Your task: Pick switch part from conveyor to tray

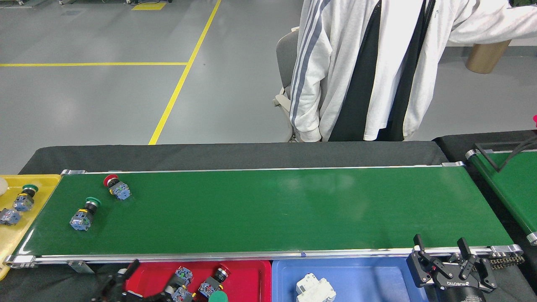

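Note:
Two switch parts lie at the left end of the green conveyor (272, 209): a red-capped switch part (115, 187) and a green-capped switch part (84, 214). The red tray (243, 272) in front of the belt holds several switch parts (182, 277). My left gripper (121, 277) is low at the bottom edge, at the red tray's left end. Its black fingers (132, 267) are apart with nothing between them. My right gripper (441, 247) stands open and empty at the belt's near right corner.
A yellow tray (40, 181) at the belt's left end holds more switch parts. A blue tray (361, 277) holds a white breaker (315, 289). A person in a white jacket (361, 71) stands behind the conveyor. A second green belt (512, 184) lies at far right.

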`<move>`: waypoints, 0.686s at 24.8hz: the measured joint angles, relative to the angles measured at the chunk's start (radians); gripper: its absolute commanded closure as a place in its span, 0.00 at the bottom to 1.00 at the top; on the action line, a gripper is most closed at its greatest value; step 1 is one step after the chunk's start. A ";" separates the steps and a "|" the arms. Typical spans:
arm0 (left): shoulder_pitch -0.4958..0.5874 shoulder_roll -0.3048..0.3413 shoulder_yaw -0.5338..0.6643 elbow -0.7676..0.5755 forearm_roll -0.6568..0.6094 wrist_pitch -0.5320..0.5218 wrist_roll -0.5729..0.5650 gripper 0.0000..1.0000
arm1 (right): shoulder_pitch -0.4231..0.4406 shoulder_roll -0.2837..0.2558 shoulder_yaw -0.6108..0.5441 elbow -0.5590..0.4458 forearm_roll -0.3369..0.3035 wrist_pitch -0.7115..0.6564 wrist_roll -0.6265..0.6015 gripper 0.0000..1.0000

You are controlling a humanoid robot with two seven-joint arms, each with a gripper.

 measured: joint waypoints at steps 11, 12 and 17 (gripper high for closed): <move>-0.072 0.005 0.026 0.070 -0.004 0.041 0.004 0.00 | 0.000 -0.001 -0.001 0.000 0.000 0.001 0.000 0.02; -0.087 0.010 0.028 0.083 -0.004 0.047 0.004 0.00 | 0.000 -0.001 -0.002 0.000 0.000 0.001 0.000 0.02; -0.100 0.047 0.029 0.097 -0.002 0.056 0.001 0.00 | 0.001 -0.001 -0.005 0.000 0.000 0.002 0.001 0.02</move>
